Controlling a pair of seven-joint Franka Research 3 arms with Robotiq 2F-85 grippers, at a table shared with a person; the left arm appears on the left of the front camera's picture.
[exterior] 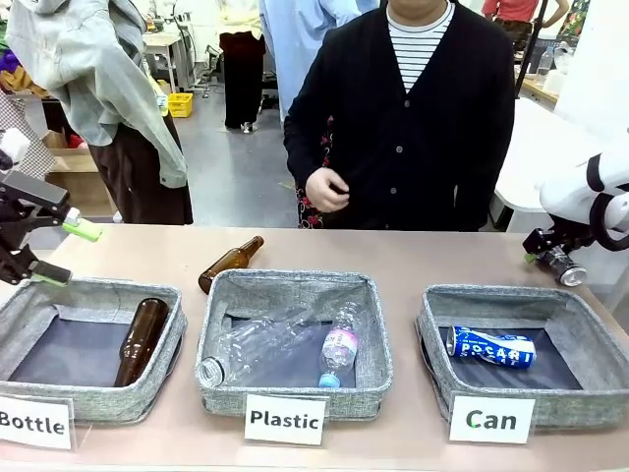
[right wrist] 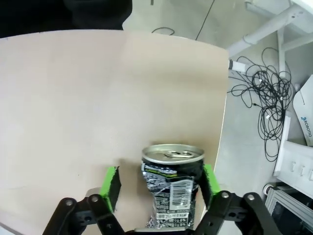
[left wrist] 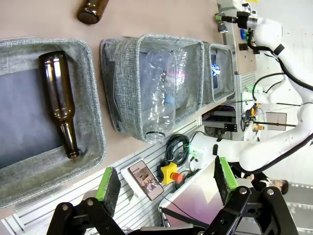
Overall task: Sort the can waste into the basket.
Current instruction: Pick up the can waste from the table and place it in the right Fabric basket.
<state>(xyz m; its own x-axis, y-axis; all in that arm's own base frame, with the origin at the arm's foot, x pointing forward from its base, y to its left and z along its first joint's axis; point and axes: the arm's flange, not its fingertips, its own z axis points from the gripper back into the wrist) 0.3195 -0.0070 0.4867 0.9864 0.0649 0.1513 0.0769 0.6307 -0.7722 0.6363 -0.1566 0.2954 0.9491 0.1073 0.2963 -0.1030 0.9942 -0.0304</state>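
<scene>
A dark silver-grey dented can (right wrist: 172,188) lies between the fingers of my right gripper (right wrist: 160,185). It touches the right pad, and a gap separates it from the left pad (right wrist: 111,186), so the jaws stand open around it. In the front view this gripper (exterior: 550,258) and the can (exterior: 564,265) are low over the table's far right, just behind the grey basket (exterior: 511,295) marked "Can". A blue POCARI can (exterior: 491,347) lies inside that basket. My left gripper (exterior: 67,253) is open with nothing between its fingers, above the far-left basket's back corner.
The "Bottle" basket (exterior: 98,290) holds a brown glass bottle (exterior: 141,341). The "Plastic" basket (exterior: 295,285) holds clear plastic bottles (exterior: 285,344). Another brown bottle (exterior: 230,262) lies on the table behind them. A person (exterior: 413,118) stands at the far edge.
</scene>
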